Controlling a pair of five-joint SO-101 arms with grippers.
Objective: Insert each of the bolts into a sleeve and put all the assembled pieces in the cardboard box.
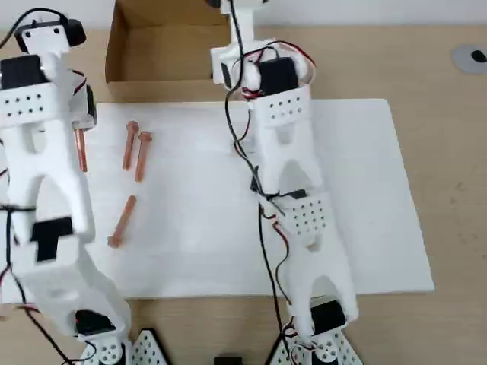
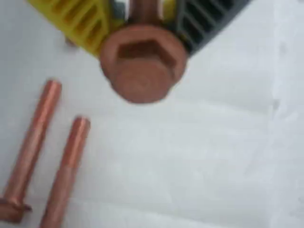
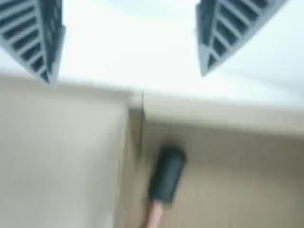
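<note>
My left gripper, one finger yellow and one dark, is shut on a copper bolt whose hex head faces the camera; in the high view this bolt hangs beside the left arm, over the mat's left edge. Three loose bolts lie on the white mat: two side by side and one nearer the front. My right gripper stands open over the wall of the cardboard box. Inside the box lies a black sleeve with a copper bolt end sticking out.
The open-topped box sits at the back, just beyond the mat. The right arm stretches across the mat's middle toward the box. Wooden tabletop surrounds the mat, with a small grey disc at the far right.
</note>
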